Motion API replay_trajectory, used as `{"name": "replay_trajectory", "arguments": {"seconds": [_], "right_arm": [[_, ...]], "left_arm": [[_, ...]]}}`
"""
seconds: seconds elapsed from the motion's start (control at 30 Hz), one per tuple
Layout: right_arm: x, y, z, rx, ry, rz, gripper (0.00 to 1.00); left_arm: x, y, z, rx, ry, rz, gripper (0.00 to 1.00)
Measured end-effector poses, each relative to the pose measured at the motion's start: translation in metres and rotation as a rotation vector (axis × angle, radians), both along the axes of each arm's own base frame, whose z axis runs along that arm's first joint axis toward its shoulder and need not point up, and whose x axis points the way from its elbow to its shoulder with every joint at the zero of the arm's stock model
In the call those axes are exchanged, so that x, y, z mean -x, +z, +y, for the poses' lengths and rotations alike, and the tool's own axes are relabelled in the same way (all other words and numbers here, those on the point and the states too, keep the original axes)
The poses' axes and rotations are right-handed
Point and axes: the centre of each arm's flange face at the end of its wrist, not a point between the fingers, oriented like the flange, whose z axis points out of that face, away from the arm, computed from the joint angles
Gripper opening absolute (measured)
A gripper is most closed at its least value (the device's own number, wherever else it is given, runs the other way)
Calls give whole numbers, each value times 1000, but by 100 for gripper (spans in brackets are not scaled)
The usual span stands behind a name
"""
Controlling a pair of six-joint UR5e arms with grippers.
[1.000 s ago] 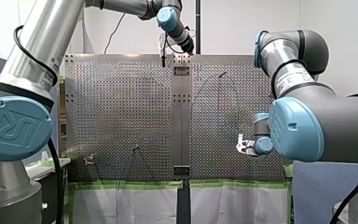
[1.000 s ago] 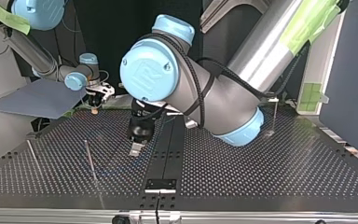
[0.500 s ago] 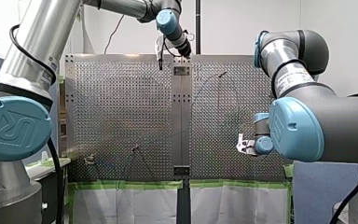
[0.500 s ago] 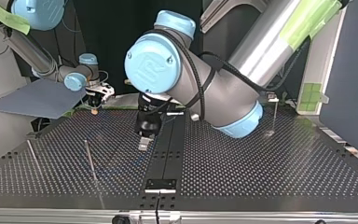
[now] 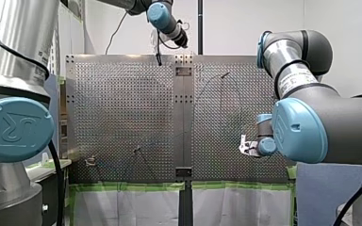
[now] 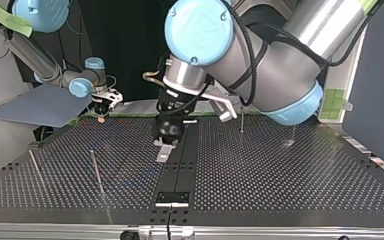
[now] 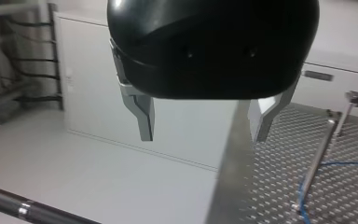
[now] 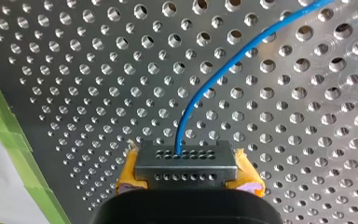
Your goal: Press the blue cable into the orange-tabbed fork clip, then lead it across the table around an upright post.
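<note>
The right pincer [image 8: 186, 164] pinches the blue cable [image 8: 223, 65], which runs ahead of it over the table [image 8: 65, 100]. The left pincer [image 7: 203, 136] is spread wide.

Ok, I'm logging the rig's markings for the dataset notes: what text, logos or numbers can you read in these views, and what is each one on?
"UR": logo on the big blue joint cap of my left arm, front view, tilted.
Raised logo on the blue cap in the top view: too faint to read.
White sticker on my right arm: print too small to read.
Nothing else legible.
</note>
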Motion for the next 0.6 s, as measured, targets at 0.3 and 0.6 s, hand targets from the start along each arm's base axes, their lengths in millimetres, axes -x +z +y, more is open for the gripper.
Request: {"name": "replay_trajectory", "arguments": {"seconds": [0.3,0.6], "right_arm": [[0,0,0,0,0,0,0],[0,0,0,1,-1,0,0]], "left_arm": [[15,0,13,43,2,-53,100],[15,-37,10,46,-2,-55,100]]}}
